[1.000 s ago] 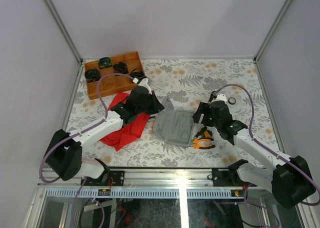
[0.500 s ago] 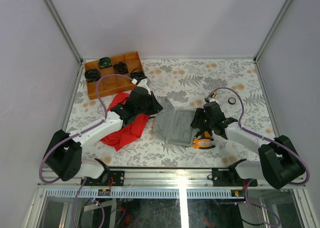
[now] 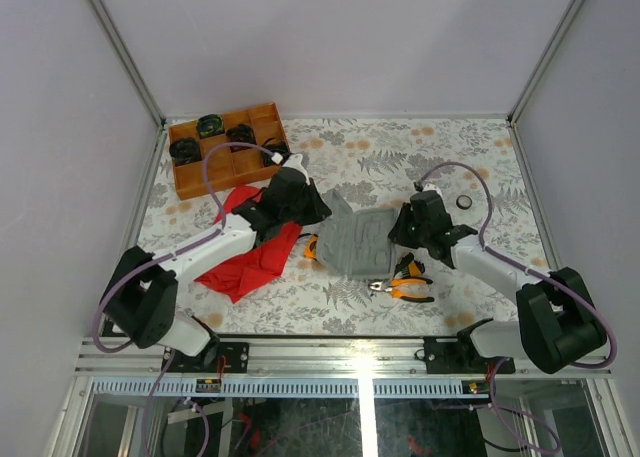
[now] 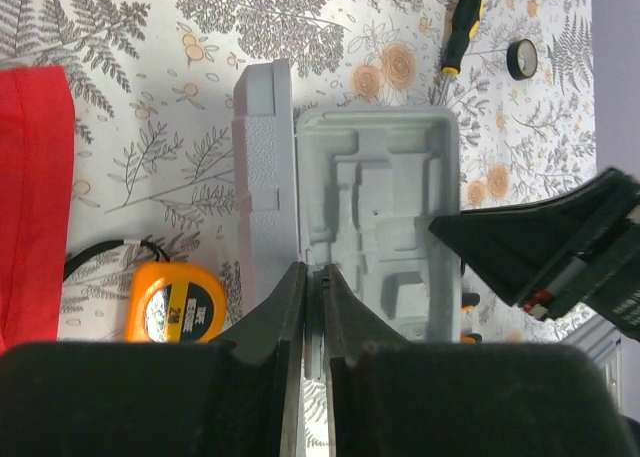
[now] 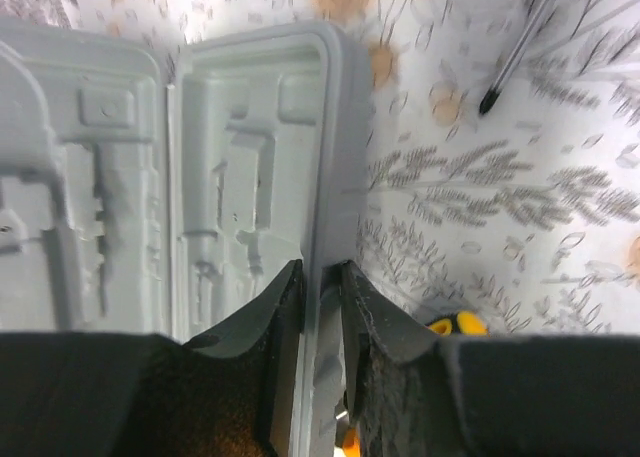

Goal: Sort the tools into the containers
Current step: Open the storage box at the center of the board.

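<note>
The grey tool case [image 3: 357, 241] lies open near the middle of the table and is now gripped from two sides. One leaf is laid flat with its moulded recesses upward, and the other is tilted up on the left arm's side. Compared with a second ago, the case has been shifted towards 1 o'clock.

The left gripper [image 4: 315, 282] is pinched narrow on the raised leaf's free edge, at about 10 o'clock of the case in the top view. That hold is unchanged. The right gripper [image 5: 320, 282] was spread wide a second ago and poised at the case's right rim. It has since been lowered at 3 o'clock of the case and closed onto the rim of the flat leaf, whose grey wall is seen between its fingers.

From this it is judged that the container is being steadied and positioned, not yet filled, since no tool is seen in any recess.

Smaller things have been uncovered by the shift. The orange-and-black pliers [image 3: 405, 290], half hidden before, are seen whole at 5 o'clock, just beside the case. The orange tape measure [image 3: 312, 245], not visible earlier, is revealed at 9 o'clock. In the left wrist view, a black-and-yellow screwdriver [image 4: 460, 29] is seen well apart at 1 o'clock of the case.
</note>
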You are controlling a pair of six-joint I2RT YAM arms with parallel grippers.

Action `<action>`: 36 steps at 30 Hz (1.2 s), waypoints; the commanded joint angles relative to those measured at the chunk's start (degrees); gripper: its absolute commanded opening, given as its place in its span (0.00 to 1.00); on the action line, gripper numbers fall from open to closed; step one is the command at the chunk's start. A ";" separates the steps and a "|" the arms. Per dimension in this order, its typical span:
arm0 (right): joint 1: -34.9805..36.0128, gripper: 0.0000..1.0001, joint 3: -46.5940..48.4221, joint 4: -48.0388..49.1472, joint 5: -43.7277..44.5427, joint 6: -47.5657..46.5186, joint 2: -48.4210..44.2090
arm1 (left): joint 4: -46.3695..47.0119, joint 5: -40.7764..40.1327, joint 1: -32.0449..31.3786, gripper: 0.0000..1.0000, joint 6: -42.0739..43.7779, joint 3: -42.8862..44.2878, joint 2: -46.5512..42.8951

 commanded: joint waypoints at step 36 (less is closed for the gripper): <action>-14.63 0.47 16.61 4.69 -12.33 -10.92 20.98 | -1.74 -1.85 7.88 0.00 1.92 10.92 19.64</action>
